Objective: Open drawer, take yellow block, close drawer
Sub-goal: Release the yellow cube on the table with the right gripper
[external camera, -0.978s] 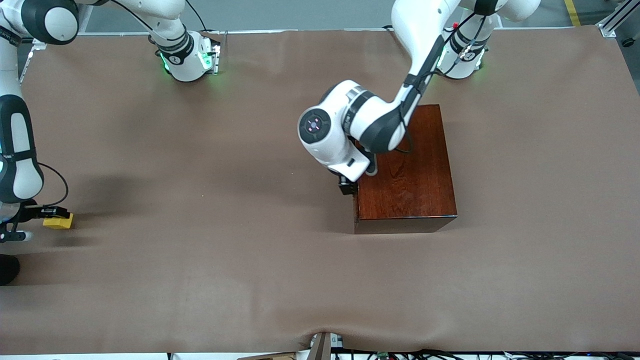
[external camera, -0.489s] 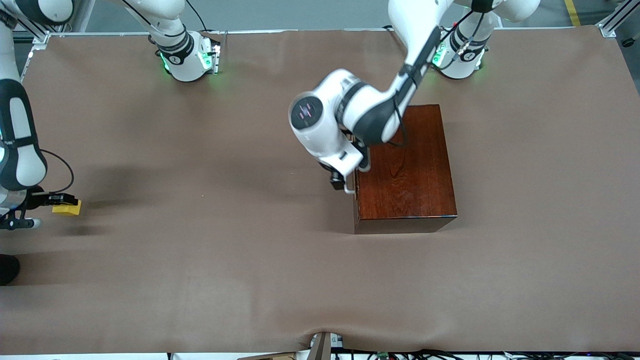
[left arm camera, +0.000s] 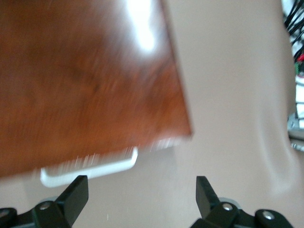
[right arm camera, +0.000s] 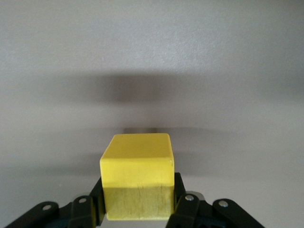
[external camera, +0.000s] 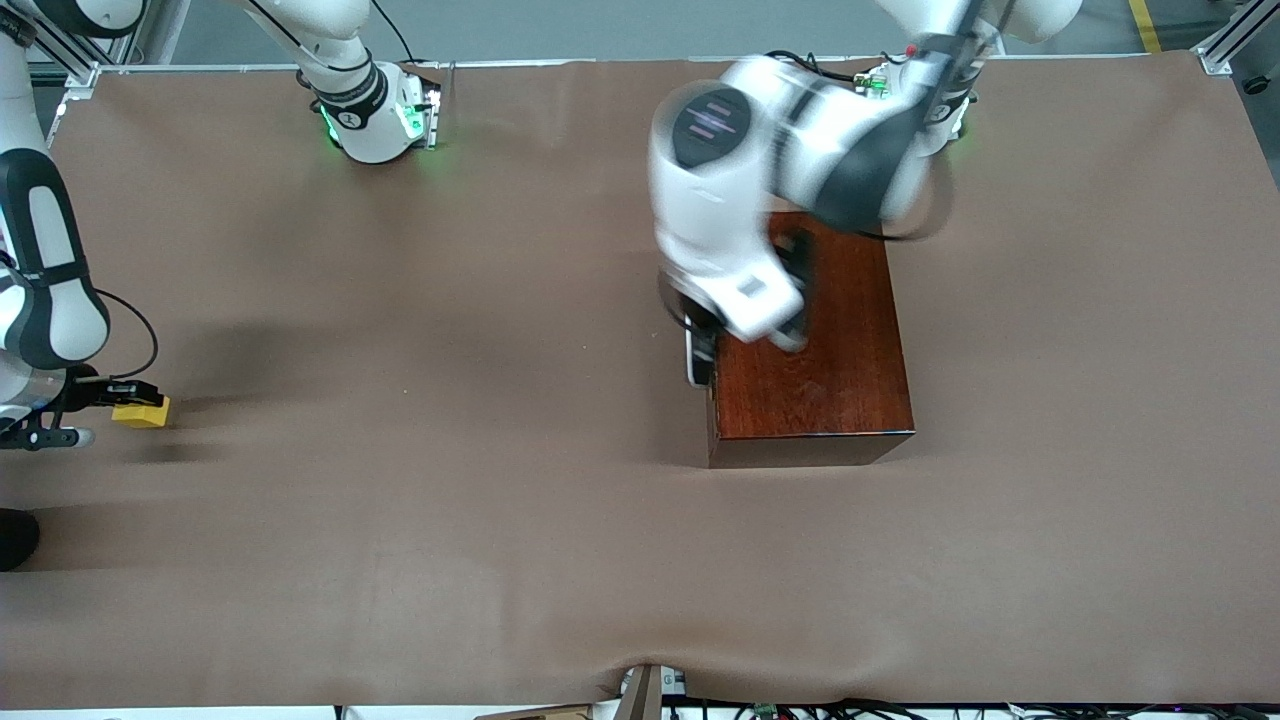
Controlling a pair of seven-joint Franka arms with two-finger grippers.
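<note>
Drawer (external camera: pixel 700 358) pushed into wooden box (external camera: pixel 815 340), left end effector (left arm camera: pixel 142 199) wide, right end effector (right arm camera: pixel 137 209) holding yellow block (right arm camera: pixel 137 183)

1. The right end effector (right arm camera: pixel 137 209) grips the yellow block (right arm camera: pixel 137 175), one black finger (right arm camera: pixel 88 209) against each side.
2. The block sits square between them, top face showing.
3. The brown worktop (right arm camera: pixel 152 47) lies below, with a dark shadow band across it.
</note>
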